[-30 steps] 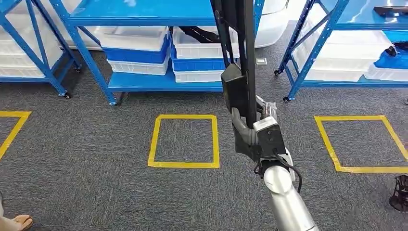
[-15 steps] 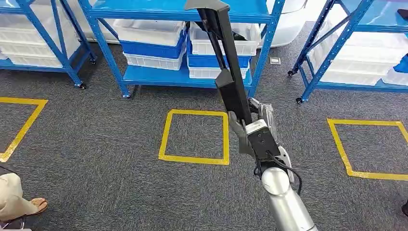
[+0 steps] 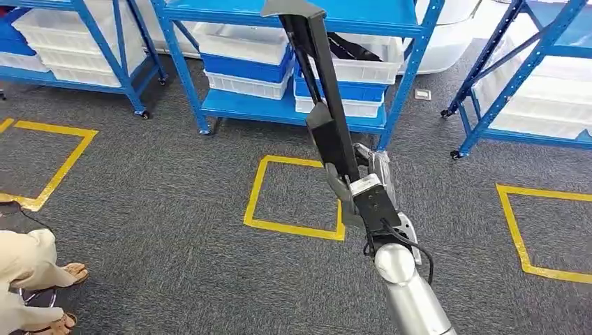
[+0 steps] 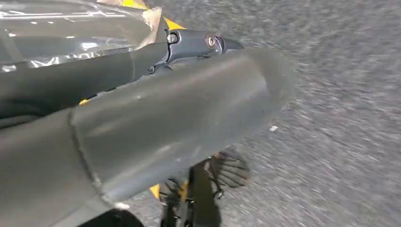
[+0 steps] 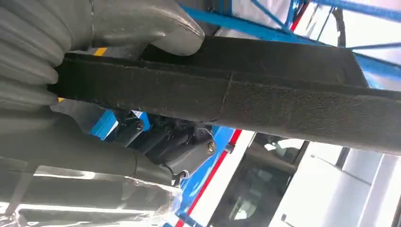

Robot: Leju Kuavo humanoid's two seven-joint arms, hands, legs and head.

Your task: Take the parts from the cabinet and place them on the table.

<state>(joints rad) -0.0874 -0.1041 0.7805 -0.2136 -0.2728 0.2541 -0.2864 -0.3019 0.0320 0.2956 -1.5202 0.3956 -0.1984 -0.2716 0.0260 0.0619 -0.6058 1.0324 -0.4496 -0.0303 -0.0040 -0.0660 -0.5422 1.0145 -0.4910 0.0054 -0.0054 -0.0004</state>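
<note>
A long black part (image 3: 327, 105) stands nearly upright above the carpet, its upper end leaning a little left in front of the blue cabinet (image 3: 279, 110). My right hand (image 3: 363, 197) grips its lower end. In the right wrist view the thick grey thumb (image 5: 142, 21) presses on the flat black part (image 5: 283, 101), and dark fingers wrap under it. My left hand (image 4: 179, 109) hangs over the grey carpet with its thumb and a dark finger stretched out and nothing in it.
White and blue bins (image 3: 244, 63) fill the cabinet's lower shelves. A second blue rack (image 3: 502, 77) stands at the right. Yellow tape squares (image 3: 297, 199) mark the carpet, with others at the left and right. A person's sandalled feet (image 3: 49, 279) are at the lower left.
The whole picture has slid to the right, so the camera has turned left. My right hand still holds the black part, and the person's feet show more.
</note>
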